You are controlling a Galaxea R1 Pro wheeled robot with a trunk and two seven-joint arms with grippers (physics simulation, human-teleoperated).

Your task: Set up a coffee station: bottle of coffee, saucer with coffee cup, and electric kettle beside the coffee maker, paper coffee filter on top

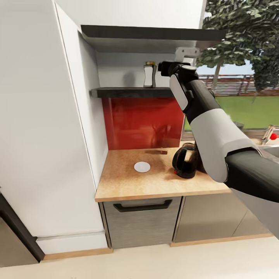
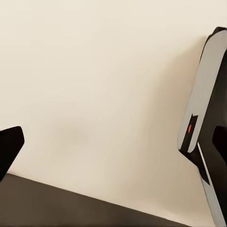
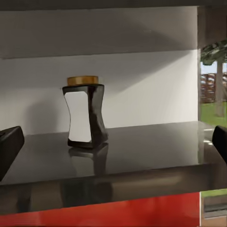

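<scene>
Standing upright on the dark kitchen shelf (image 1: 131,92), the bottle of coffee (image 1: 149,74) with its gold lid sits toward the shelf's right half, set back from the front edge and just short of the white back wall. Open shelf surface runs on both sides of the bottle, and in the right wrist view the bottle (image 3: 85,112) has bare dark shelf (image 3: 156,151) in front of it up to the front lip. The right gripper (image 1: 166,68) is raised level with the bottle, just to the bottle's right and apart from it; its two dark fingertips (image 3: 10,146) sit wide apart at either side of the wrist view, with nothing between them. Well below the bottle, the wooden countertop (image 1: 128,182) carries a round white paper coffee filter (image 1: 142,167) lying flat near its middle, with bare wood all round it, and a black electric kettle (image 1: 185,161) near the right end, partly hidden by the right arm. A white cabinet wall (image 1: 46,116) closes the space to the bottle's left. The left gripper (image 2: 113,142) shows its fingers spread, pointing at a plain cream surface, holding nothing.
</scene>
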